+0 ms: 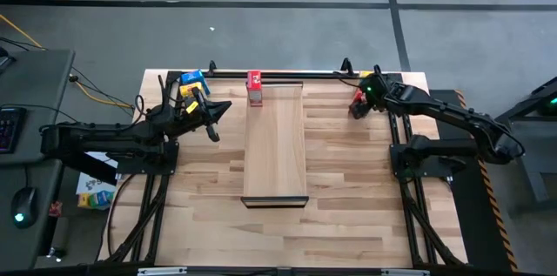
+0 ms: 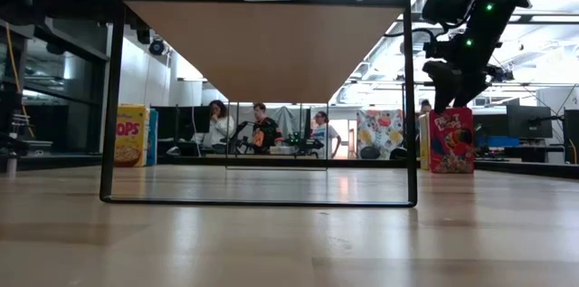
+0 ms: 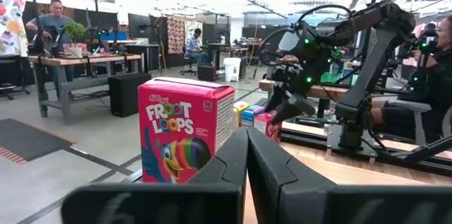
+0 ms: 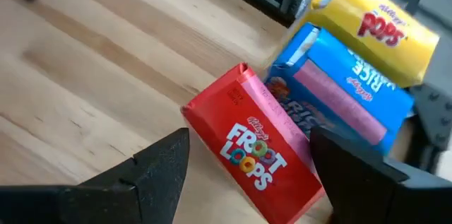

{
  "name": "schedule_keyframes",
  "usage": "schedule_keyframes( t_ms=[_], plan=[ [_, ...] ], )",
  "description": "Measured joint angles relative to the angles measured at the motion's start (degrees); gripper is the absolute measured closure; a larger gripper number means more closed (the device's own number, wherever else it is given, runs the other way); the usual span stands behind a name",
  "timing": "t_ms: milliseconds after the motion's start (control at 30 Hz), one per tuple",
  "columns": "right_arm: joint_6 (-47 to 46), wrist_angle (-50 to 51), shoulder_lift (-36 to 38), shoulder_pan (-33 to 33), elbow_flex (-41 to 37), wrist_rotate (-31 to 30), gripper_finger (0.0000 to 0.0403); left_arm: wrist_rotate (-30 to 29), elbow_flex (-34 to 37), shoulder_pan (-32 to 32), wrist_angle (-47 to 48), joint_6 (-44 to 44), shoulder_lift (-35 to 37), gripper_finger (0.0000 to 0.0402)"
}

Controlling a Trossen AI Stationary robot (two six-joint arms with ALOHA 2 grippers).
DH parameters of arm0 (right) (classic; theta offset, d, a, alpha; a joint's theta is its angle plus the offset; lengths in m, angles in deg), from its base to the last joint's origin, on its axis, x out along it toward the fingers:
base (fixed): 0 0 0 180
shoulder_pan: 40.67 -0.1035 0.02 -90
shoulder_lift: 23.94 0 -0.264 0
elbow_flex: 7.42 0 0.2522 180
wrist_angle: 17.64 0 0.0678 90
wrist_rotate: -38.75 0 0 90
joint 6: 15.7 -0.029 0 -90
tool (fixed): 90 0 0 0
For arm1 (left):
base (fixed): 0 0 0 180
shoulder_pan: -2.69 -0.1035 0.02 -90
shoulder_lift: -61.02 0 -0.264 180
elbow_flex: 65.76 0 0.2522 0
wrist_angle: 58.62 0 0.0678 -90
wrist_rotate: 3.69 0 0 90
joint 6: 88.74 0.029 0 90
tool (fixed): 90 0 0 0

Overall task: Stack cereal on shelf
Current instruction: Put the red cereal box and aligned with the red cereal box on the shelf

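Both arms (image 1: 104, 141) were matte black, built of chunky jointed segments on black tubular frames. The right arm (image 1: 452, 119) showed small green lights near its wrist. Each end effector (image 4: 244, 164) carried two broad, flat black fingers (image 3: 233, 174).

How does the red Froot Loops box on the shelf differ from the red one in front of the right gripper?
The red box on the shelf stands at the shelf's far end, alone; the red box by the right gripper is on the tabletop, packed against a blue box and a yellow box. The right gripper hovers open over the second; none is at the first. Both are red Froot Loops boxes.
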Motion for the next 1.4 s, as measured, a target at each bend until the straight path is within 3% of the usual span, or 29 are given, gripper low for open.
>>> schedule_keyframes(
  t_ms=[500,900,1200,1400],
  plan=[
    [-6.01,-4.72,0.03,-0.02,0.37,11.14,0.0119,0.01,0.00,0.00,0.09,0.02,0.00,0.0401],
    [12.60,-0.97,-0.21,-0.04,4.81,9.05,0.0119,0.01,0.00,0.00,0.09,0.02,0.00,0.0401],
    [18.06,-0.21,-4.48,-0.04,4.85,11.72,0.0119,0.01,0.00,0.00,0.18,0.02,0.00,0.0401],
    [21.02,-0.54,-8.43,-0.04,4.85,8.67,0.0119,0.01,0.00,0.00,0.32,0.01,-0.02,0.0402]
  ],
)
